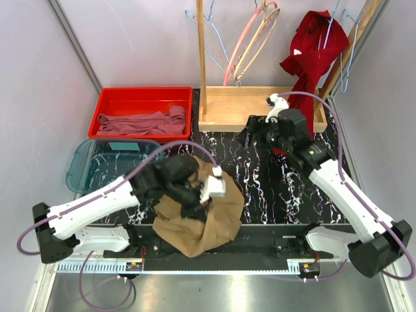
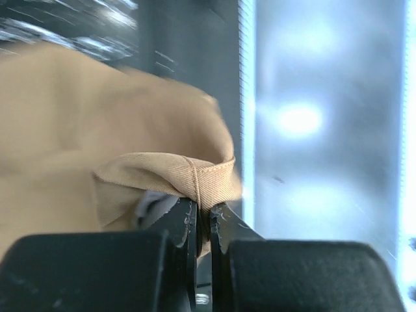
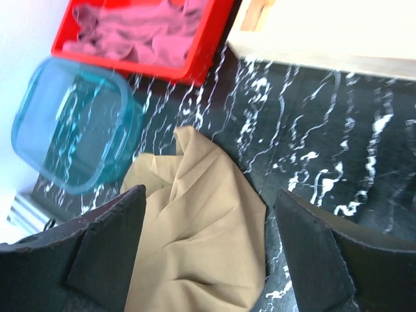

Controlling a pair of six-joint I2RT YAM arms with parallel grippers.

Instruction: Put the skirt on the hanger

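Skirt (image 1: 195,227): tan, crumpled in a heap at near edge of table (image 1: 273,188), centre-left. Its near part laps over the front edge. L arm (image 1: 97,205) is bent over the heap. Left jaws are closed on a stitched fold of the skirt (image 2: 97,130), w/ cloth pinched betw. both tips. A pale patch is seen under that fold, poss. a tag; no print can be read.

R arm (image 1: 338,179) is reached fwd over the far right of the table. Right jaws are spread wide w/ nothing gripped, up near the skirt (image 3: 201,240).

Behind the skirt, left: teal tub (image 1: 84,162), then red bin (image 1: 107,104) w/ mauve-pink cloth (image 1: 140,122) in it. Wooden tray (image 1: 260,120) w/ upright post is set at back centre.

Hung at rear:
- hanger (image 1: 217,47): thin light-blue wire, one of several alike, mostly right of post
- pink hanger (image 1: 242,40)
- dark red garment (image 1: 315,49)

Skirt not yet on hanger.
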